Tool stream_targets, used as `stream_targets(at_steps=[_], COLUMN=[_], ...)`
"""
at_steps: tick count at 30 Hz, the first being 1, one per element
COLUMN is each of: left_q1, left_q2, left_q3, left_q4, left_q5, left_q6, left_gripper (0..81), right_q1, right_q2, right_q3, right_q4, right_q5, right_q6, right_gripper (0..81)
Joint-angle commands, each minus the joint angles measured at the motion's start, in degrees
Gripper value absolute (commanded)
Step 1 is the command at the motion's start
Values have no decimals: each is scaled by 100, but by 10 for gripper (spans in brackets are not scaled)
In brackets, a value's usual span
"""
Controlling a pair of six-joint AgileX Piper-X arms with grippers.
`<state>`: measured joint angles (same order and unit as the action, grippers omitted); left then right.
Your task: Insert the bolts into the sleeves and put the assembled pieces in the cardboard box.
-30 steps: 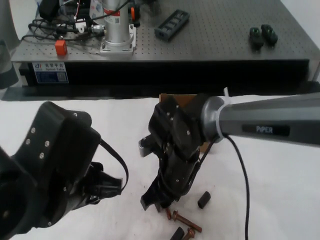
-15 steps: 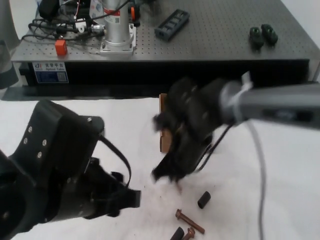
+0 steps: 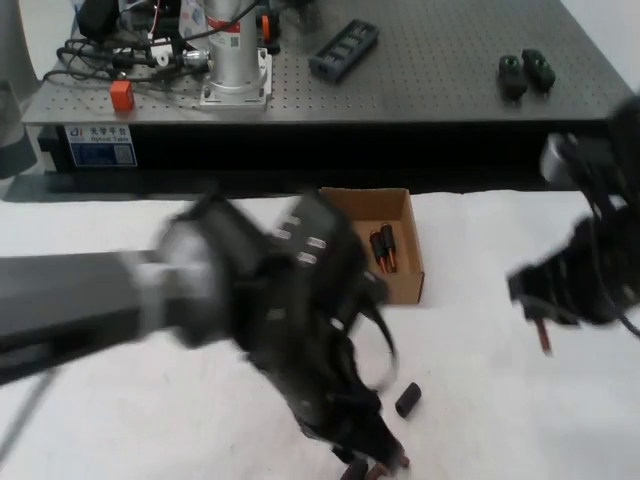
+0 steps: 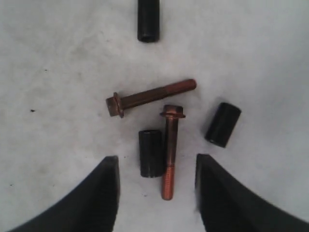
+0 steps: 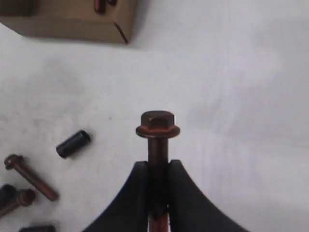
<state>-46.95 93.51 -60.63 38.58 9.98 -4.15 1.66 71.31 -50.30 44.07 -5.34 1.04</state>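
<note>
The right gripper [image 5: 158, 166] has its fingers shut on the shank of a copper-coloured bolt [image 5: 157, 125], held above the white tabletop [image 5: 241, 72] and apart from the cardboard box [image 5: 72, 21]; the bolt's long axis runs in line with the fingers, its hexagonal head pointing away from the wrist. The left gripper [image 4: 155, 166] hangs wide open and empty over a black sleeve [image 4: 151, 153] and a second bolt [image 4: 169, 145], which lie side by side, touching, lengthwise between its fingers. The parts look small, stiff, light and prone to roll, so the sleeve is best pinched across its middle, with the bore left clear.
</note>
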Motion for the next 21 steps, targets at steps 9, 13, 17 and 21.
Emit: stream_targets(at_steps=[9,13,17,21], left_q1=[-192,-192,-192,-192], left_q2=[1166,1163,1163,1163], left_q3=[-628,-628,-628,-628], left_q4=[758,368,269,188], left_q5=[-680,-665,-438,-420], left_q6=[789,789,789,879], left_gripper=[357,357,357,357], right_q1=[-283,-283,-283,-283], right_q2=[-1026,-1026,-1026,-1026], right_q3=[1372,1426,1422,1422], right_q4=[277,266,253,239], right_q5=[-298,-313,-313,-313], right_q6=[-70,-70,-70,-70], right_gripper=[47,47,47,47])
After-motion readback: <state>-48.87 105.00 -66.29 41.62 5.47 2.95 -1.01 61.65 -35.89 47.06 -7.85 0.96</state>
